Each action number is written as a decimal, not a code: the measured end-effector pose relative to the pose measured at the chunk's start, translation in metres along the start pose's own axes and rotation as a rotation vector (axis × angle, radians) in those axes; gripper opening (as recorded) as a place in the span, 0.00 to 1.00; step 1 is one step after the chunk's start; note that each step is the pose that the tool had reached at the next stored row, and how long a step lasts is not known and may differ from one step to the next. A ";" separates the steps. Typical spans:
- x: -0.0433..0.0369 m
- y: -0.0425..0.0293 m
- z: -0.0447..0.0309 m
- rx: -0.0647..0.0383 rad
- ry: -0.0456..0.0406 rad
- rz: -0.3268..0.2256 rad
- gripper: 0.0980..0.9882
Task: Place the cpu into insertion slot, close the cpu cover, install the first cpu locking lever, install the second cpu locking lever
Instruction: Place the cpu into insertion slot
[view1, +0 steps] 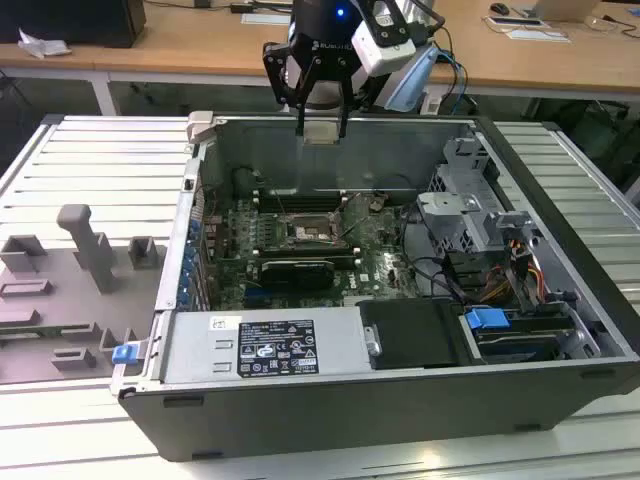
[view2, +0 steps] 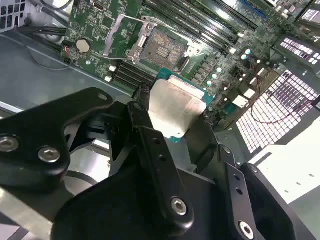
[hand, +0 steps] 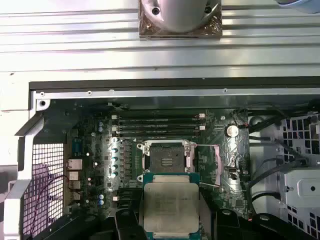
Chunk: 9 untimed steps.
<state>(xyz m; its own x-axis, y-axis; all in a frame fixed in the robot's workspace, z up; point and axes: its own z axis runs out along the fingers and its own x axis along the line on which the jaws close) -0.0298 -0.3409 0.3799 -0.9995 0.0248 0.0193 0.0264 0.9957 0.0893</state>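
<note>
My gripper (view1: 320, 122) hangs over the back wall of the open computer case, shut on the cpu (view1: 320, 132). In both wrist views the cpu's (view2: 175, 107) (hand: 171, 202) pale metal face sits flat between the black fingers (view2: 141, 102). Below it on the motherboard lies the insertion slot (view1: 303, 236) (view2: 163, 50) (hand: 163, 156), dark in the middle and bare. The cpu cover (view2: 125, 35) (hand: 207, 162) is swung up and open beside the slot. The cpu is well above the slot and apart from it.
Long black memory slots (hand: 160, 125) run beside the socket. A drive cage (view1: 470, 215) and cables (view1: 440, 270) fill the case on the exterior view's right. The power supply (view1: 270, 345) lies along the front. Grey fixtures (view1: 90, 250) stand on the table at the exterior view's left.
</note>
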 end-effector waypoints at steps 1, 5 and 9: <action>-0.0001 -0.0013 -0.0001 0.000 0.0000 0.000 0.49; -0.0001 -0.0054 -0.0005 0.000 0.0000 0.000 0.49; -0.0002 -0.0067 -0.0006 0.000 0.0001 0.000 0.49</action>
<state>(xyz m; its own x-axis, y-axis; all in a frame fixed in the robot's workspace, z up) -0.0298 -0.3476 0.3800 -0.9995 0.0249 0.0194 0.0265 0.9957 0.0892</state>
